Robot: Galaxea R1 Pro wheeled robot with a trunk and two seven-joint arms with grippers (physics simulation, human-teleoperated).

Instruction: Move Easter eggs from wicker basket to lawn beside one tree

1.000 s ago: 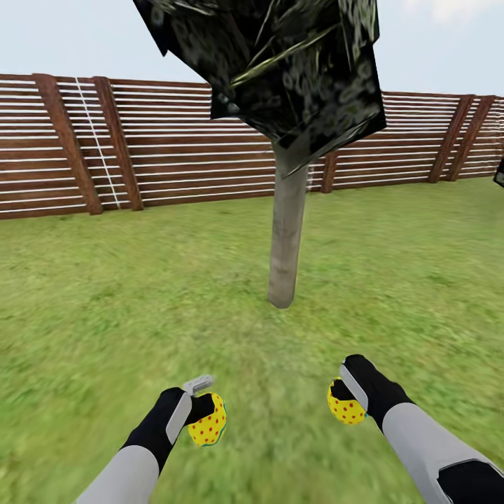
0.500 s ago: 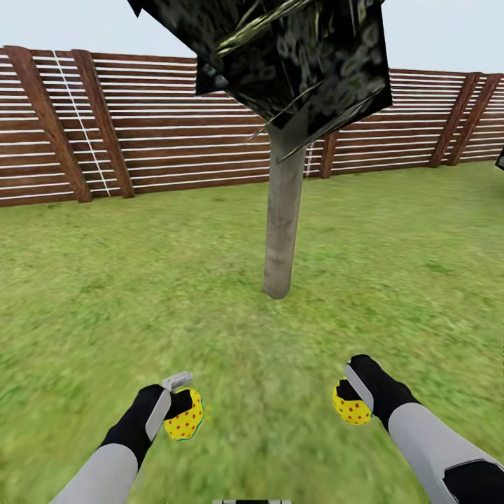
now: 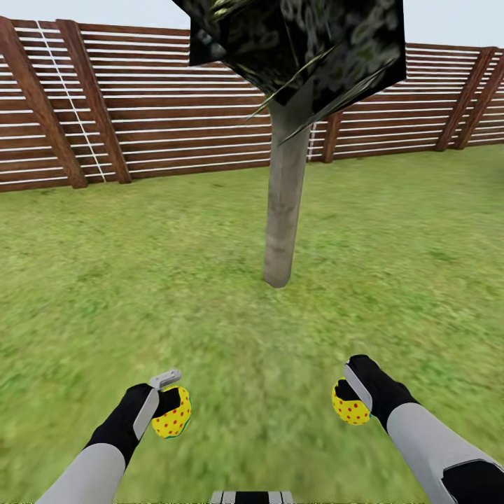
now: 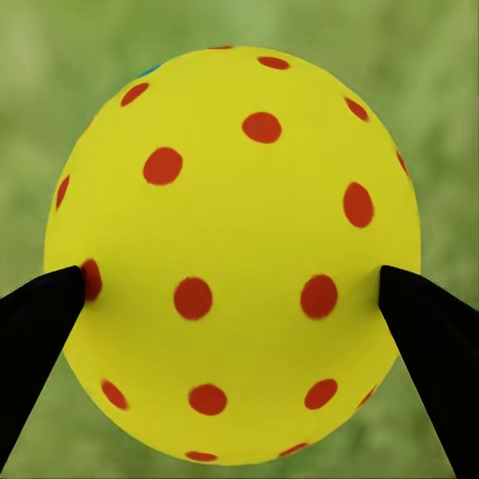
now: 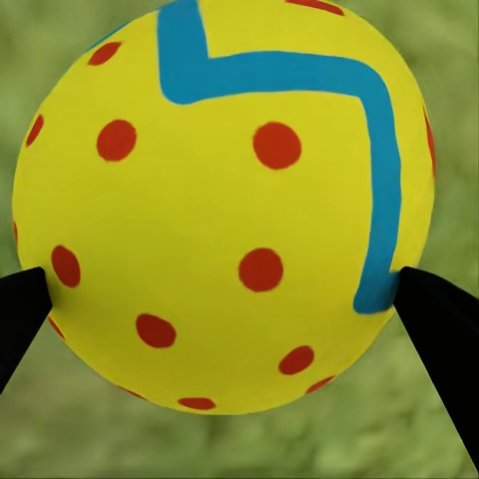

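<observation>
**Two eggs in hand, short of the tree**

Two Easter eggs are carried, one per gripper, taking the tree point(image 3: 283, 210) as landmark throughout.

Head view: the tree's grey-brown trunk stands on the lawn point(image 3: 392, 266) ahead of the robot, with the slatted fence point(image 3: 161, 119) behind it. The left gripper point(image 3: 170, 406) is closed on a yellow red-dotted egg point(image 3: 173, 418), held on the near side of the trunk and to its left, well apart from it. The right gripper point(image 3: 348, 399) is closed on a second dotted egg point(image 3: 348, 409), near side and to the trunk's right, likewise well apart. Both eggs are held above the grass, not resting on it.

Left wrist view: the two black fingers point(image 4: 40, 329) press the egg's point(image 4: 232, 249) opposite flanks below its widest girth; grass is blurred beyond.

Right wrist view: the fingers point(image 5: 439, 329) touch the egg point(image 5: 225, 205), which bears a blue angular band, low on its sides.

Risks, as judged: both grips sit low on rounded shells, so a jolt could squeeze an egg out. Release from this height may let an egg roll away from the trunk; release here would leave them too far off.

Containers: no basket is in view; no egg but the two held is seen.
</observation>
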